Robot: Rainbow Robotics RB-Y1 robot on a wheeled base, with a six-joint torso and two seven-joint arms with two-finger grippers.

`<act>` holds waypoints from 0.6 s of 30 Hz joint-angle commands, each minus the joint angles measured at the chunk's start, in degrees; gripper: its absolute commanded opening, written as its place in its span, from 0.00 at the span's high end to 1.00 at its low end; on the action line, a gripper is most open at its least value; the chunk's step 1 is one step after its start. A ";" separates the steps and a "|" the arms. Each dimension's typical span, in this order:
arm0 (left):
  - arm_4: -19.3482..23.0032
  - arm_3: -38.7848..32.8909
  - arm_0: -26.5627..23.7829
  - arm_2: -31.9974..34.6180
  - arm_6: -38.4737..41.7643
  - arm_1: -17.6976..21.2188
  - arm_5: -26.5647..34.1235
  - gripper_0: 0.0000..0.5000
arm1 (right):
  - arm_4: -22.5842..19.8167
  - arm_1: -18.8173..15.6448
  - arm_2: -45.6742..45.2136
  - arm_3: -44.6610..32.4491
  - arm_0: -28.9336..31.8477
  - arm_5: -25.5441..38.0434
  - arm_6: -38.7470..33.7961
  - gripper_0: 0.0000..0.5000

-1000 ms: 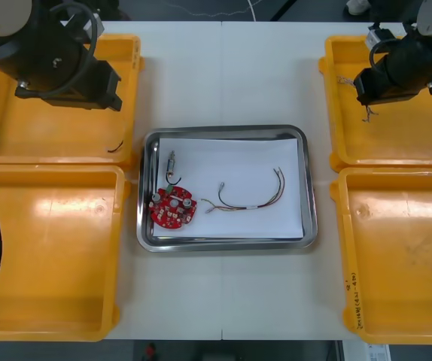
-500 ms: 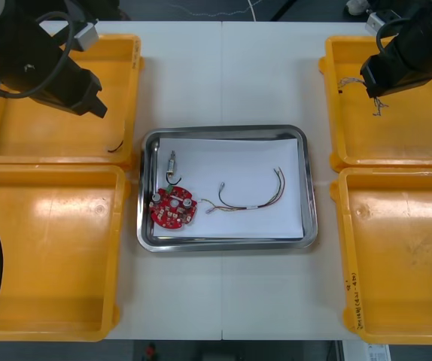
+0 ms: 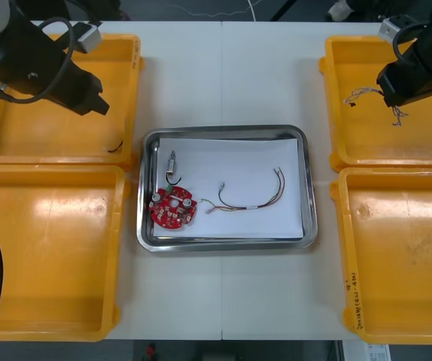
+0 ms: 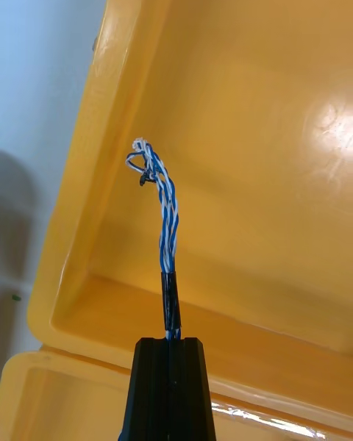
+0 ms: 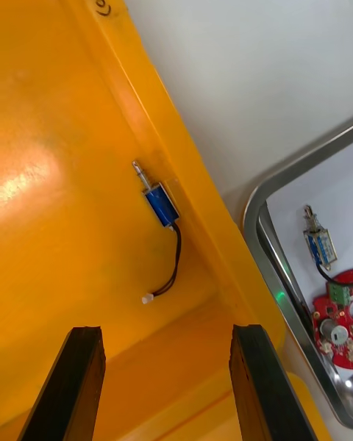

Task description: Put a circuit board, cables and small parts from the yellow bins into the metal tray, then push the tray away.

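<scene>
Blue and white strands mark the twisted cable [image 4: 168,220] that the right gripper [image 4: 170,342] has clamped between its black fingers, which sit pressed together on the cable's middle, by its black sleeve. One side of the cable rises free from the gripper's tips and ends in a small knot of loose wires. Below and beyond this gripper we see the floor and wall of the far right yellow bin [image 3: 427,143]. Compared with half a second ago, the right gripper [image 3: 385,90] has moved outward to the robot's right over that bin, and the cable's ends still splay to either side of it. The left gripper [image 5: 165,334] has its fingers spread apart on nothing. It hangs over the far left yellow bin [image 3: 35,128], barely shifted from where it was half a second ago. Just ahead of its fingers, against the bin wall, lies a small metal part [image 5: 158,203] with a black lead. Off to this gripper's side on the counter [image 3: 223,75] sits the metal tray [image 3: 223,131], which holds, as before, the red circuit board [image 3: 172,209], a second small metal part [image 3: 172,162] and a red and yellow cable [image 3: 250,197].
</scene>
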 commanded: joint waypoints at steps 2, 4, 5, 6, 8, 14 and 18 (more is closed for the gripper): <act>1.65 3.31 1.00 -0.03 -4.92 1.68 -4.51 0.00 | -0.49 -2.36 -3.00 -7.59 1.33 0.41 1.13 1.00; 1.82 4.71 1.00 -0.38 -5.36 1.51 -5.74 0.00 | -0.84 -2.27 -3.09 -10.67 2.64 0.41 1.30 1.00; 1.82 5.24 1.00 -0.56 -5.45 1.51 -6.18 0.00 | -1.10 -2.27 -3.09 -11.81 3.17 0.41 1.39 1.00; 1.73 5.50 1.00 -0.74 -5.63 1.42 -6.53 0.00 | -1.28 -2.27 -3.09 -13.22 3.88 0.41 1.48 1.00; 1.56 6.56 1.08 -1.53 -5.72 1.33 -7.59 0.00 | -3.12 -2.27 -2.92 -16.82 6.07 0.41 1.66 1.00; -0.55 7.35 1.43 -4.87 -5.63 1.24 -10.66 0.00 | -9.28 -2.27 -2.21 -21.83 9.85 0.41 1.92 1.00; -0.99 7.35 2.49 -6.36 -5.19 1.07 -12.60 0.00 | -11.12 -2.27 0.16 -25.96 10.99 0.41 2.71 1.00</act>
